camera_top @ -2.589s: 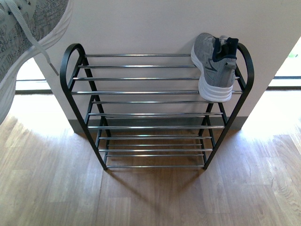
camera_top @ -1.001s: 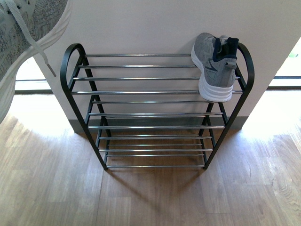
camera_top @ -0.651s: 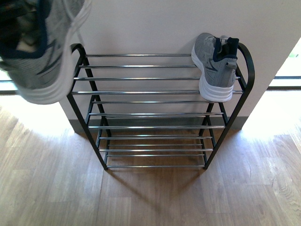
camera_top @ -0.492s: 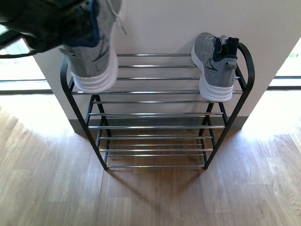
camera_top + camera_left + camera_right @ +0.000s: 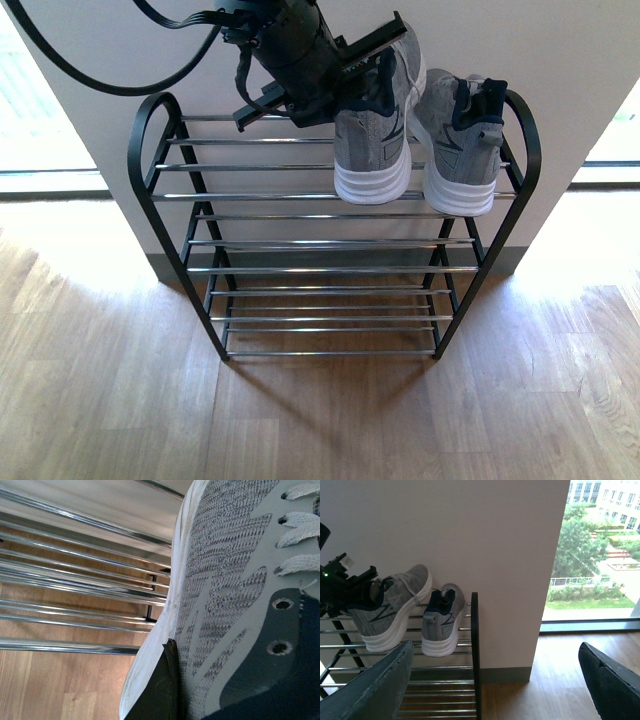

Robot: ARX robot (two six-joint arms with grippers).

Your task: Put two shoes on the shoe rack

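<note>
Carried across from the far left, the grey knit sneaker with a thick white sole (image 5: 372,140) is now held over the top tier of the black-framed, chrome-rod shoe rack (image 5: 150,180), just beside the matching sneaker (image 5: 462,140) set at the right end. It is clamped at its navy collar by the left gripper (image 5: 345,85). The right gripper (image 5: 492,680) is spread wide, with nothing held.

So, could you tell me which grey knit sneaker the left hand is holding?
The sneaker nearer the middle of the black metal rack, gripped near its navy collar; the other sneaker sits free, far right.
</note>
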